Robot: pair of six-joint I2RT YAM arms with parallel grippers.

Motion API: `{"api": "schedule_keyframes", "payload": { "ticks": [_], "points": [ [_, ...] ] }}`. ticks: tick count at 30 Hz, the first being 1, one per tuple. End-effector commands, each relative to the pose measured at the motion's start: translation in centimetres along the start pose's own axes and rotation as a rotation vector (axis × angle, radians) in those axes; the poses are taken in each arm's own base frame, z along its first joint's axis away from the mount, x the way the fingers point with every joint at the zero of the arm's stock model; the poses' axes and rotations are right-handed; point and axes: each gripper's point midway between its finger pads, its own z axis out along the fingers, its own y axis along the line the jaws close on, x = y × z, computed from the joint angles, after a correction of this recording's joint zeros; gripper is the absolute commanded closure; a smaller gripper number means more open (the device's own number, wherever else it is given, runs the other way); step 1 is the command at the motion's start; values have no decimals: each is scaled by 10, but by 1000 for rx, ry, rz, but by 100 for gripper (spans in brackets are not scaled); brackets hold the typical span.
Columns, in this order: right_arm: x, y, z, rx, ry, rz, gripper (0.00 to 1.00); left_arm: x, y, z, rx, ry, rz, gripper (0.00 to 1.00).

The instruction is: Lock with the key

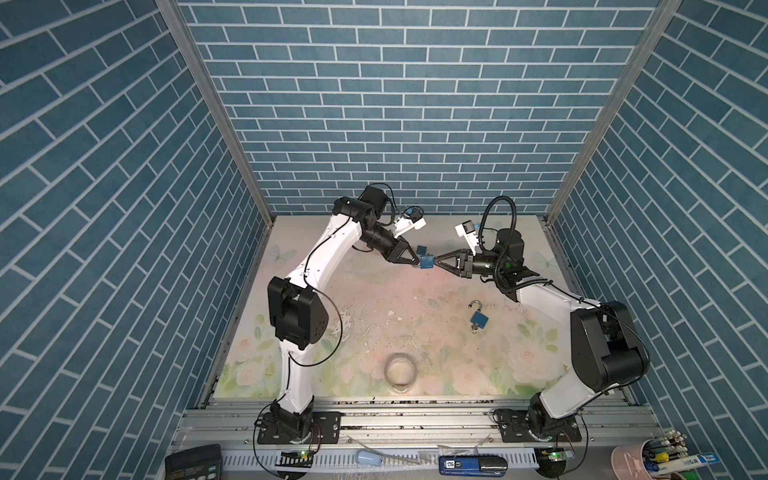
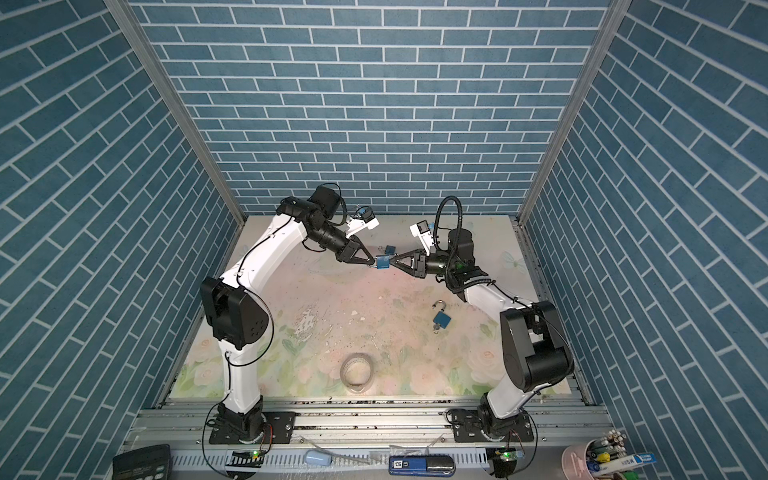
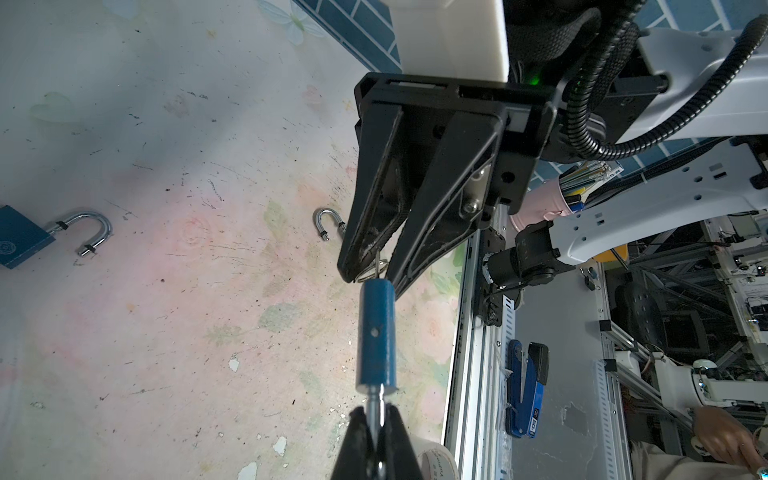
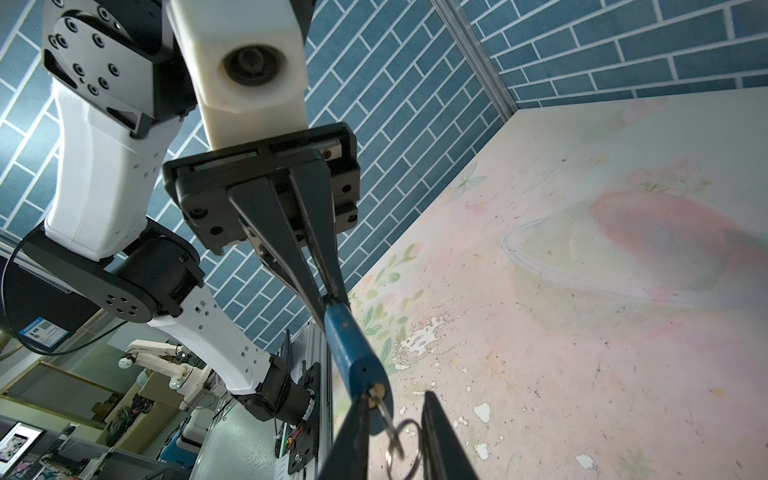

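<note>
A blue padlock (image 1: 426,262) (image 2: 383,262) hangs in the air at the back middle, between the two grippers. My left gripper (image 1: 417,262) (image 3: 376,411) is shut on its steel shackle (image 3: 375,401). A key (image 4: 388,419) with a wire ring sticks out of the keyhole in the lock body (image 4: 353,345). My right gripper (image 1: 435,262) (image 4: 395,399) faces the left one, and its fingers stand narrowly apart on either side of the key. The ring lies against one finger and a slit shows beside the other. The key also shows between those fingertips in the left wrist view.
A second blue padlock (image 1: 479,319) (image 2: 442,319) lies on the floral mat right of centre, shackle open and a key in it. Another padlock (image 1: 423,249) (image 3: 20,237) lies just behind the grippers. A tape roll (image 1: 401,371) sits near the front edge.
</note>
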Motion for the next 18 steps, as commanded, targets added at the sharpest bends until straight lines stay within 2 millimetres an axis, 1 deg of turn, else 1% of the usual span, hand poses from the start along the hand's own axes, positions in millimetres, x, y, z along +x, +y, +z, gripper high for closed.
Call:
{"api": "schedule_keyframes", "payload": {
  "ticks": [1, 4, 8, 12, 16, 18],
  "points": [
    [-9, 11, 5, -35, 0, -62, 81, -9, -14, -7, 26, -37, 35, 100],
    [-10, 11, 6, -42, -4, -60, 87, -9, -14, -7, 24, -36, 32, 100],
    [-8, 13, 6, -49, 2, -56, 100, -8, -12, -7, 15, -31, 29, 100],
    [-6, 12, 4, -43, 6, -51, 100, -6, -3, -9, -4, -29, 7, 100],
    [-4, 1, -3, 1, -6, -34, 100, -1, 6, -13, -2, -15, -21, 100],
    [-4, -5, -10, 33, -21, -28, 100, 2, 9, -15, -5, -12, -21, 100]
  ]
}}
